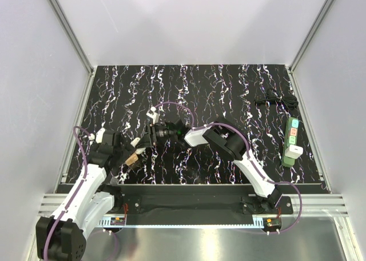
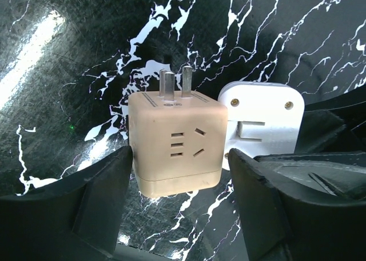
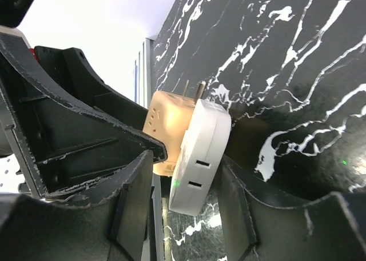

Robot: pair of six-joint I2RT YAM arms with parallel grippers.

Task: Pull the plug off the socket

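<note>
The black marbled tabletop is carrying everything. The left arm is reaching from the near left corner towards the middle, and the right arm is stretching from the near right side to meet it.

A long green strip is lying along the right edge of the tabletop, well apart from both arms. A white block is sitting on its near end. A coiled black cable is lying beyond it, at the far right.

The left end effector is standing wide apart around a beige cube adapter whose metal prongs are pointing away from the fingers. One finger is touching the cube's edge and the other is sitting just beside it; I cannot tell if they are really clamping it.

The right end effector is standing about half open around a white flat adapter, which is leaning against the side of the cube. One finger is lying against the adapter's edge, but I cannot tell if the grip is closed.
</note>
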